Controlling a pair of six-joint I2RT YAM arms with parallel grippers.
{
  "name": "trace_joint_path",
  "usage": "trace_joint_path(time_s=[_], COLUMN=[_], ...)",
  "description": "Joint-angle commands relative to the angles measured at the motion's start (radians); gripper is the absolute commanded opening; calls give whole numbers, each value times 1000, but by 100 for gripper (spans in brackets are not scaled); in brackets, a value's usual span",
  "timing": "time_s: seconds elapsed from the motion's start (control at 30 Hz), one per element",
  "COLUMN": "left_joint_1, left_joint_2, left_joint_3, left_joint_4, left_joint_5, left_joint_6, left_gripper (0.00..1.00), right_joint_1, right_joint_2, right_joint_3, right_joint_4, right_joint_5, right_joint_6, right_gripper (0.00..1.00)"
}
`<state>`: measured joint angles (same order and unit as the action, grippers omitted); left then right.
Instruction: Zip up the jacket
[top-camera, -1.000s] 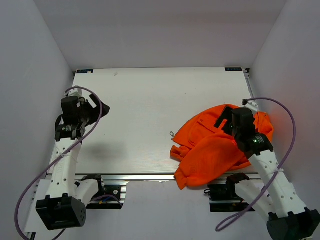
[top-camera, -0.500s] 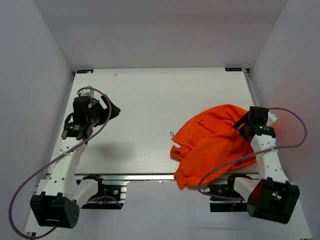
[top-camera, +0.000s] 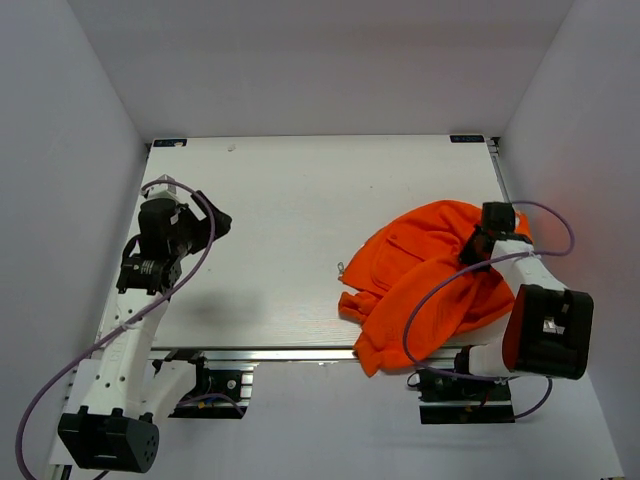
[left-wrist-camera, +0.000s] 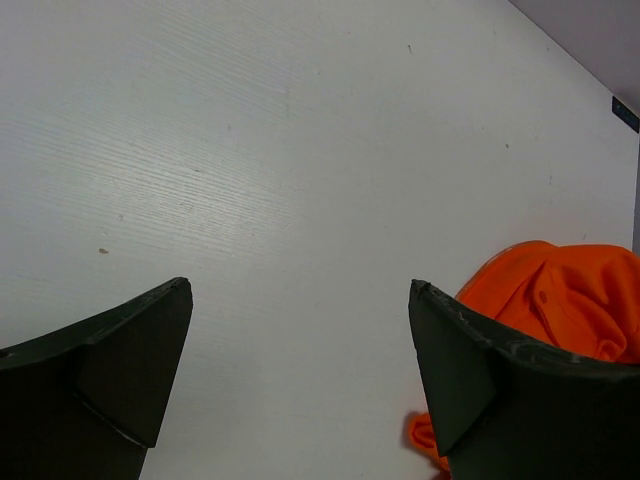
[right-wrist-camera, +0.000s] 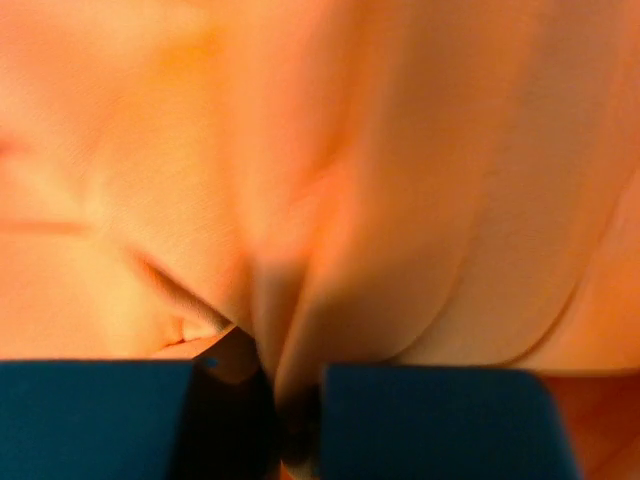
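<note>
The orange jacket (top-camera: 420, 270) lies crumpled on the right half of the table, with part of it hanging over the near edge. My right gripper (top-camera: 483, 245) is at its upper right side, shut on a fold of the orange fabric (right-wrist-camera: 350, 150), which is pinched between the blue pads (right-wrist-camera: 430, 420). The zipper is hidden in the folds. My left gripper (top-camera: 215, 220) hovers over the bare table at the far left, open and empty. In the left wrist view the jacket (left-wrist-camera: 560, 300) shows beyond the right finger (left-wrist-camera: 480, 380).
The white table (top-camera: 300, 190) is enclosed by grey walls at the back and on both sides. A small metal loop (top-camera: 343, 267) lies at the jacket's left edge. The right arm's purple cable (top-camera: 420, 320) drapes over the jacket.
My right arm swung back over the jacket's right side, and its gripper shut on the fabric. The jacket's right part bunched up slightly. The left arm shifted a little and stayed open.
</note>
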<state>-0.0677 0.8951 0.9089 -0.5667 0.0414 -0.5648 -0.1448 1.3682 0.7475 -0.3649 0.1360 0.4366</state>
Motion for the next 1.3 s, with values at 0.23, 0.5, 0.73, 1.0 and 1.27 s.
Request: trace_joint_path(time_s=[0.23,0.5,0.73,1.0,1.27], left_joint_1=[-1,-1,-1,-1,-33], left_joint_2=[-53,-73,-119,-99,200], left_joint_3=[22,120,252,257,226], left_joint_4=[-62,-182,-338,-268,-159], left_joint_5=[-83,-202,-379,-295,-14], left_joint_6=[-43,-58,-89,-66,43], left_gripper=[98,98,98,98,98], right_joint_1=[649,834,733,574,660], right_joint_2=[182,79,-260,-419,-380], right_joint_3=[921,959,206,41,173], right_joint_4=[-8,48,46,-135,-149], right_joint_5=[-84,-89,143,201,91], right_joint_6=[-341,-377,-167,-5,-142], right_gripper=[0,0,6,89,89])
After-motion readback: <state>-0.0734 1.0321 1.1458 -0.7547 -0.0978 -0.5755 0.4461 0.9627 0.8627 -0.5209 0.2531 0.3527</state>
